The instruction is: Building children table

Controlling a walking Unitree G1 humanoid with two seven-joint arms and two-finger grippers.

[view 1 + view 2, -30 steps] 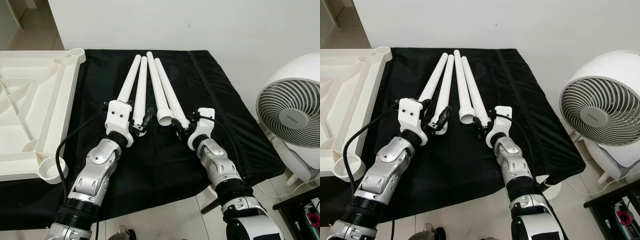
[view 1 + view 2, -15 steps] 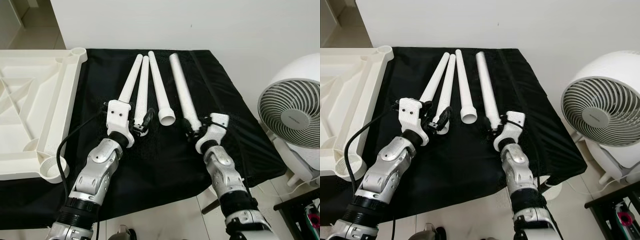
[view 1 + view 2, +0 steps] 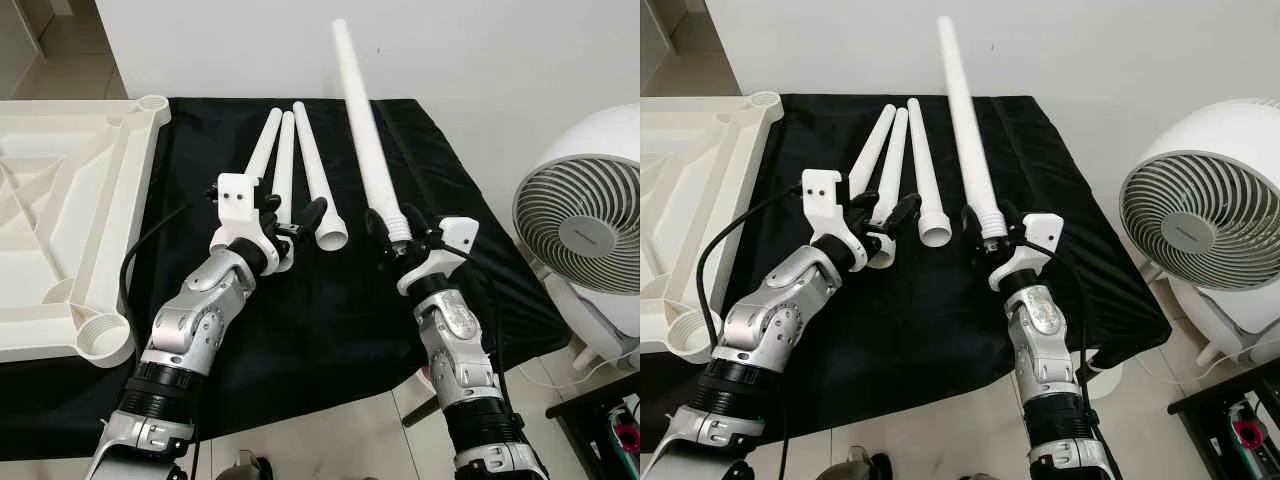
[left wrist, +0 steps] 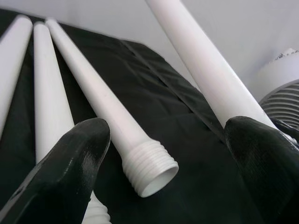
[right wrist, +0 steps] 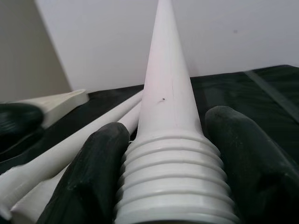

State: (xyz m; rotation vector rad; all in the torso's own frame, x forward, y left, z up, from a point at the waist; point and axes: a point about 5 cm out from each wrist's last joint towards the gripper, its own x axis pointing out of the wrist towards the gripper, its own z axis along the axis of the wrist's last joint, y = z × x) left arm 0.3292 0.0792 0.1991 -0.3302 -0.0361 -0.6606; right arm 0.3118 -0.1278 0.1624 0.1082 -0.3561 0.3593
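White plastic leg (image 3: 368, 130), threaded end clamped in right gripper (image 3: 398, 228), raised off black-draped counter (image 3: 340, 310). Left gripper (image 3: 296, 222) spread wide, empty, above three remaining legs (image 3: 300, 165). Step: fetching. Next, probably: threading into another leg's open end.

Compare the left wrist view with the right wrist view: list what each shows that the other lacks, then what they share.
Left wrist view: the open left gripper above the threaded open end of a white plastic table leg lying on the cloth, and a white fan's grille.
Right wrist view: the right gripper clamped on the raised white plastic leg at its threaded collar.
Both: the black tablecloth, other legs, white wall.
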